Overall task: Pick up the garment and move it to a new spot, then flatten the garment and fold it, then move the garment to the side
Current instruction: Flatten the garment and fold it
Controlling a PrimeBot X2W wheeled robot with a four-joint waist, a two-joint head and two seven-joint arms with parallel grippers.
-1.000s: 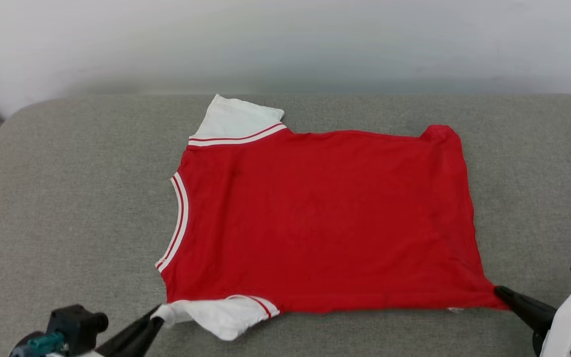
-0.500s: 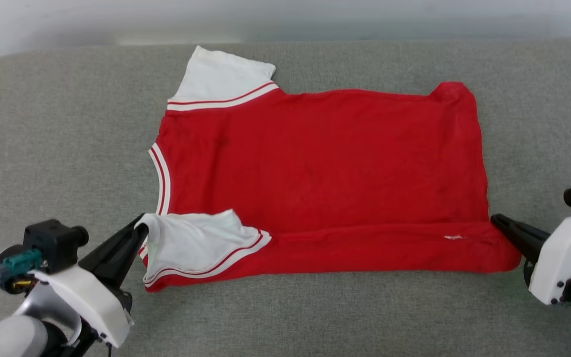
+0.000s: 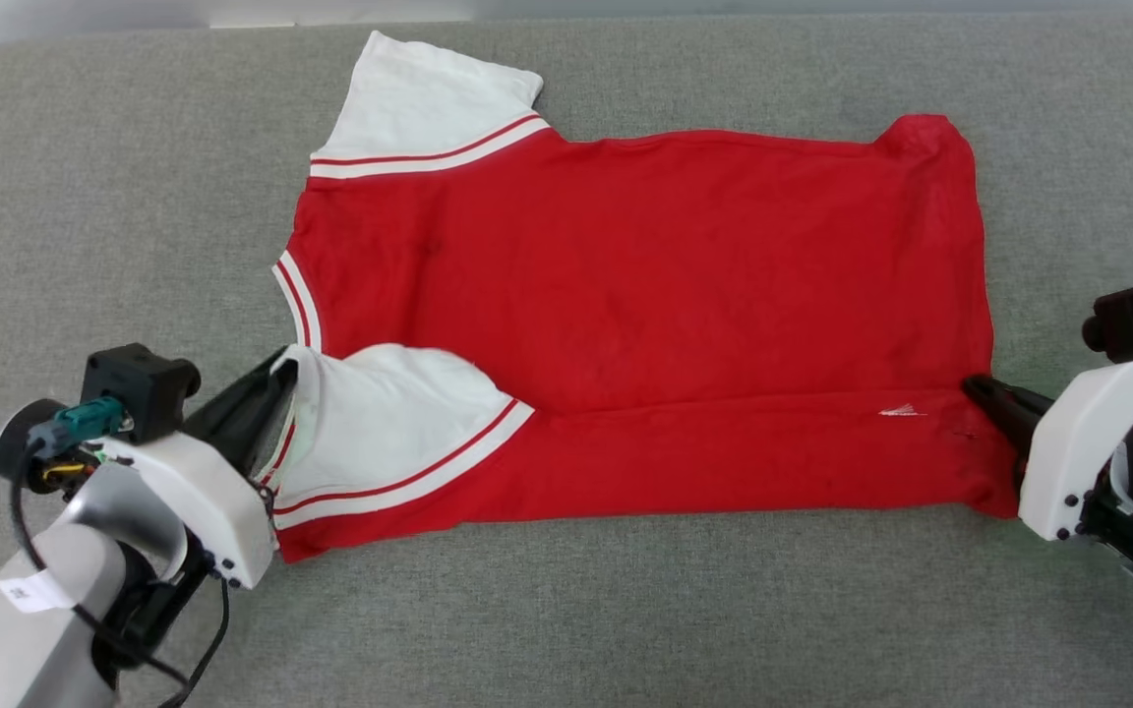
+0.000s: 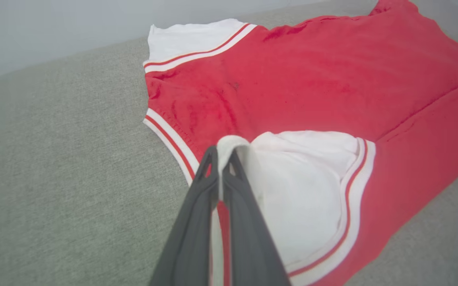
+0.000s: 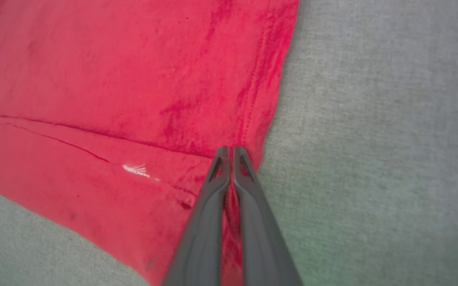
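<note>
Garment near corners are pinched in both jaws; left gripper and right gripper should advance evenly, keeping the fold straight.

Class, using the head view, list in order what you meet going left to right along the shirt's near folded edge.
Left pincer → white sleeve → red fold → white mark → right pincer.

Grey woven upholstered surface, rounded far edge, pale plain wall behind — soft, even light
</note>
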